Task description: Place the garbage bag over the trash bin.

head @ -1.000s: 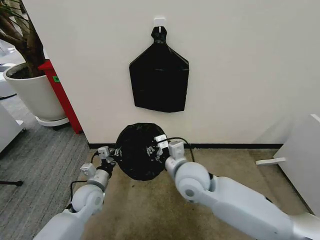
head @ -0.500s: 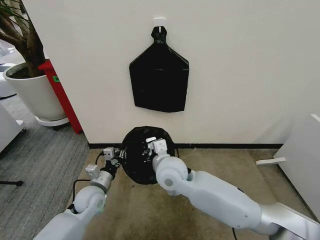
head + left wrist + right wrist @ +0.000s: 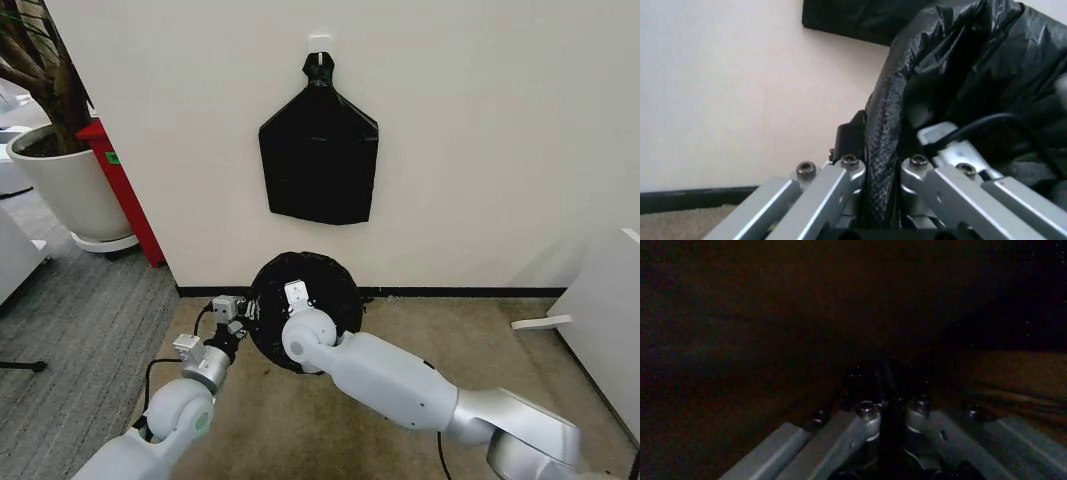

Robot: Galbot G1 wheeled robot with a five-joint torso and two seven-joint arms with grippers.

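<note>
We find no legible writing or brand marks; a small green label on the red panel [image 3: 120,190] at far left cannot be read. The cream wall [image 3: 480,130] fills the far side, with a black baseboard above tan carpet [image 3: 470,350] and grey striped carpet at left. A white plant pot [image 3: 65,185] stands at far left, and a flat black bag bundle [image 3: 318,165] hangs from a wall hook. The garbage bag [image 3: 330,285] lies draped over the trash bin's mouth against the baseboard, at centre; the bin's own surface is covered from our view. The left gripper [image 3: 881,172] sits at the bag's left edge, fingers clamped on the bag-covered rim. The right gripper [image 3: 888,412] reaches down inside the dark bag, fingers drawn together on a black fold of bag.
</note>
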